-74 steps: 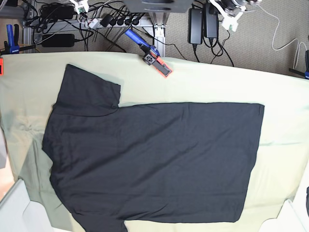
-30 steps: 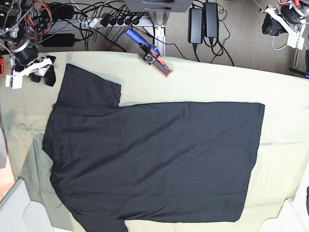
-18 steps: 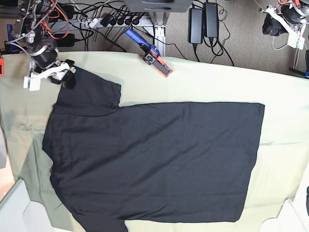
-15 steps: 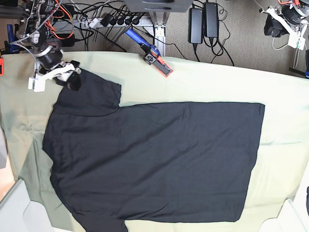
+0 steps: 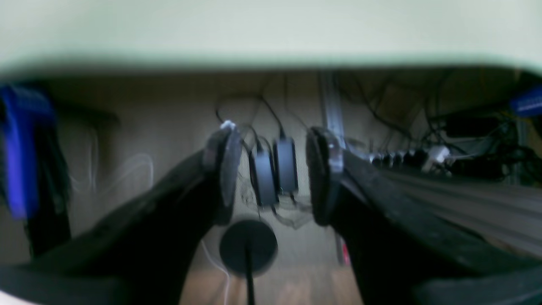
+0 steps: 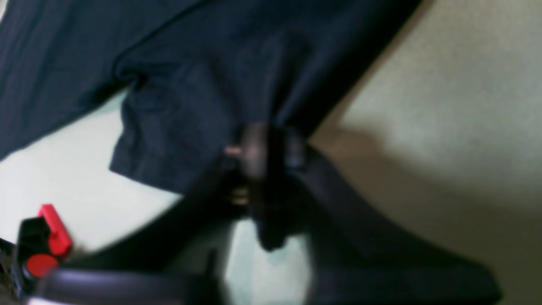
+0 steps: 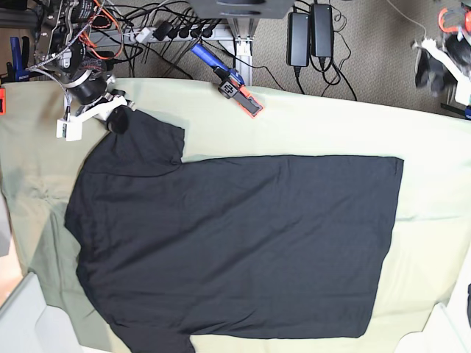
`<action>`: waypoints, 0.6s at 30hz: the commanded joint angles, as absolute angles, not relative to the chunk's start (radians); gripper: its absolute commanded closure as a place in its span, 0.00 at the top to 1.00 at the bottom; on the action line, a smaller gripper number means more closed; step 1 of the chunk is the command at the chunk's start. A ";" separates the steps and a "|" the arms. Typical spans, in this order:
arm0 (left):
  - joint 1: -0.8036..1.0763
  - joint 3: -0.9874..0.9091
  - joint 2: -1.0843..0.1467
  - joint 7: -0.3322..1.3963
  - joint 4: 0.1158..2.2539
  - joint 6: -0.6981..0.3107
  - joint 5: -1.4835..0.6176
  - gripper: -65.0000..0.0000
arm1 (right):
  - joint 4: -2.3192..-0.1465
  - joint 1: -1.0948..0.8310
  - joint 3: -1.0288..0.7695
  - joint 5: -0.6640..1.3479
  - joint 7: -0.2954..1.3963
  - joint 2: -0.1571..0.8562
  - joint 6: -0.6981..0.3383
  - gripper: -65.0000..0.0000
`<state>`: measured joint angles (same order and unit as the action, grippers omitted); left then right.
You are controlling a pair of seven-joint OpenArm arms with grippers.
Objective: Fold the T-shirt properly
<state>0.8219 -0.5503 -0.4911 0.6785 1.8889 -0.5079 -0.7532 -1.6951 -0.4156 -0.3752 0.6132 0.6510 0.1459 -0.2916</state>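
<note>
The black T-shirt [image 7: 235, 243] lies spread flat on the pale green cloth [image 7: 324, 125], with its hem to the right and one sleeve at the upper left. My right gripper [image 7: 118, 120] sits on that sleeve's outer corner. In the blurred right wrist view its fingers [image 6: 254, 152] stand close together with the sleeve's [image 6: 190, 84] edge pinched between them. My left gripper [image 7: 430, 72] hangs beyond the table's far right corner, away from the shirt. In the left wrist view it [image 5: 271, 178] is open and empty over the floor. No tag or label shows.
A blue-handled clamp with an orange tip [image 7: 228, 81] lies at the table's far edge. Cables and power bricks [image 7: 309, 33] lie on the floor behind. A red and black clamp [image 6: 42, 241] shows near my right gripper. The cloth's far edge [image 5: 271, 29] is below my left gripper.
My right arm has come in from the far left and moved right onto the sleeve's corner, closing there. My left arm has come into view at the top right and risen.
</note>
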 commanded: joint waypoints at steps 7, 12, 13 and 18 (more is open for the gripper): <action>0.658 -0.555 -0.569 0.662 1.808 -0.513 -0.789 0.47 | -1.702 -0.421 -0.373 0.533 0.685 0.147 -0.322 0.00; 0.483 -0.525 -0.568 0.662 1.610 -0.513 -0.813 0.47 | -1.702 -0.421 -0.373 0.531 0.685 0.147 -0.322 0.00; 0.448 -0.511 -0.568 0.663 1.568 -0.513 -0.821 0.47 | -1.702 -0.422 -0.373 0.531 0.685 0.147 -0.322 0.00; 0.302 -0.428 -0.566 0.672 1.419 -0.513 -0.860 0.56 | -1.702 -0.422 -0.373 0.530 0.686 0.147 -0.322 0.00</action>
